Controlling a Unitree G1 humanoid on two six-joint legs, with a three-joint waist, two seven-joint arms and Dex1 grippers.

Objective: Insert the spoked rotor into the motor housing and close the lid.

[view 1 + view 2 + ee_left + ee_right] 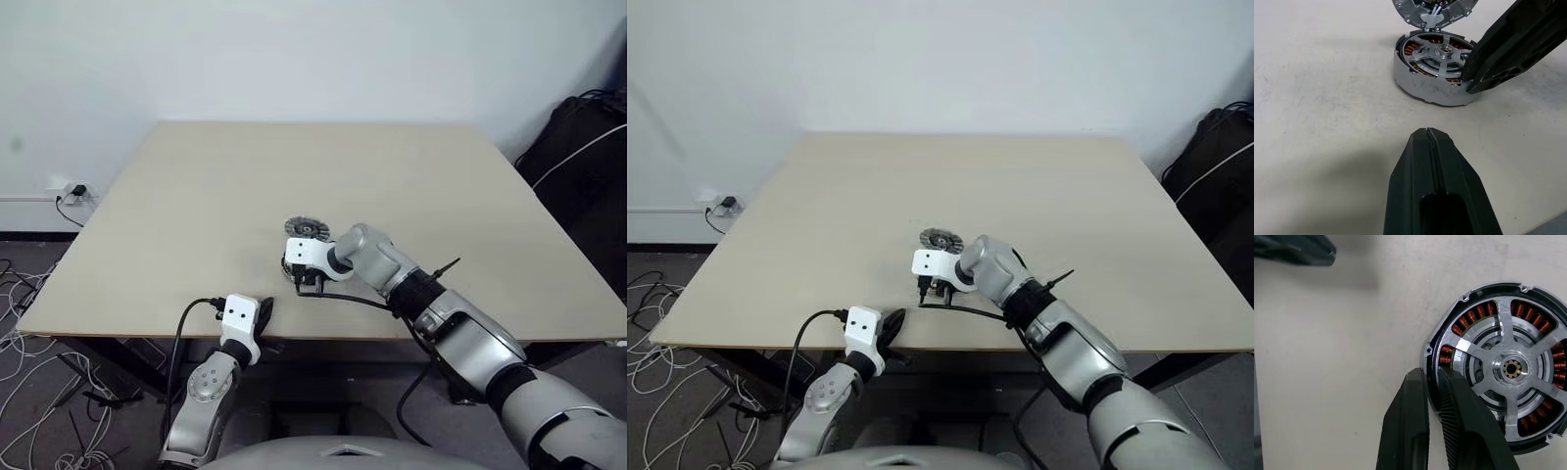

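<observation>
- Right gripper [1431,382] is clamped on the rim of the motor housing [1449,333]: one finger sits outside the wall, the other inside over the windings, with barely any gap between them. So it's gripping the housing edge, not carrying anything.
- Left gripper [1427,134] is fully closed, holds nothing, and hangs on the near side of the housing, well apart from it, over the near table edge.
- Motor housing sits flat on the table [196,196], roughly mid-table but toward the robot's side.
- Spoked rotor [1511,367] already looks seated in the housing: silver spokes run from the hub out to a ring, and copper windings show through the gaps between them. Looks level to me, but I can't tell if it's pressed fully down.
- Lid [1432,10] lies just beyond the housing, on the far side from the robot, nearly touching its rim. What faces up looks like its inner side, with ribs and some small white bits, so I'd guess it needs flipping.
- Progress, as I read it: insertion looks basically done, and closing is all that's left. That means letting go of the rim, grabbing the lid, turning it over and seating it on the housing.
</observation>
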